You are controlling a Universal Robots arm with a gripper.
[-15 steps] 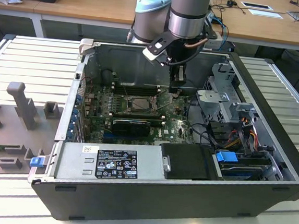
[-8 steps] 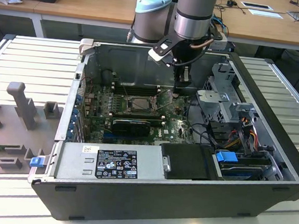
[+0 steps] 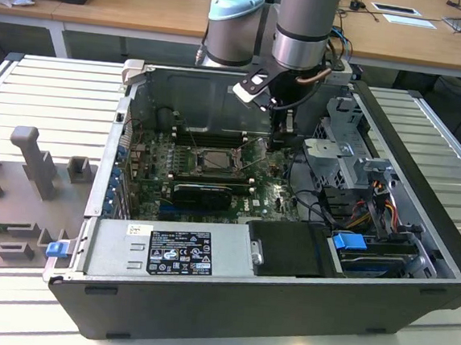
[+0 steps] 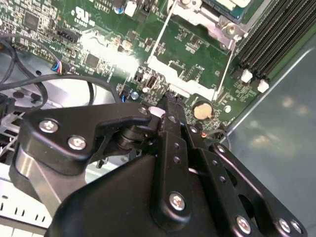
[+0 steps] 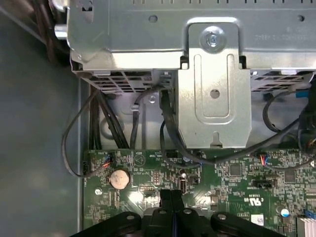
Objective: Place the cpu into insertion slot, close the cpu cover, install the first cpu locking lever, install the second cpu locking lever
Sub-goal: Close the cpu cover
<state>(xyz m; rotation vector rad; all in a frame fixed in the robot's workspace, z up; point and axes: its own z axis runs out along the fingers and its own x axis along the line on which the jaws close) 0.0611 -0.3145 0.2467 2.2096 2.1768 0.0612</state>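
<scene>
While the pincer (image 5: 170, 195) hangs clenched on nothing near the insertion slot (image 3: 213, 160), its cpu cover (image 4: 210, 17) looks raised; both locking levers (image 4: 159, 37) seem unlatched.

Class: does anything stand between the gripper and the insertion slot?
Nothing bulky visible. In the exterior view the gripper hangs over the board at the exterior view's right of the slot; only thin metal rods beside the slot, in the second wrist view, lie between them.

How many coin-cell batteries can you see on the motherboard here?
1. The coin cell sits near the motherboard edge, close to the pincer tip. Others could be hidden under the arm.
</scene>
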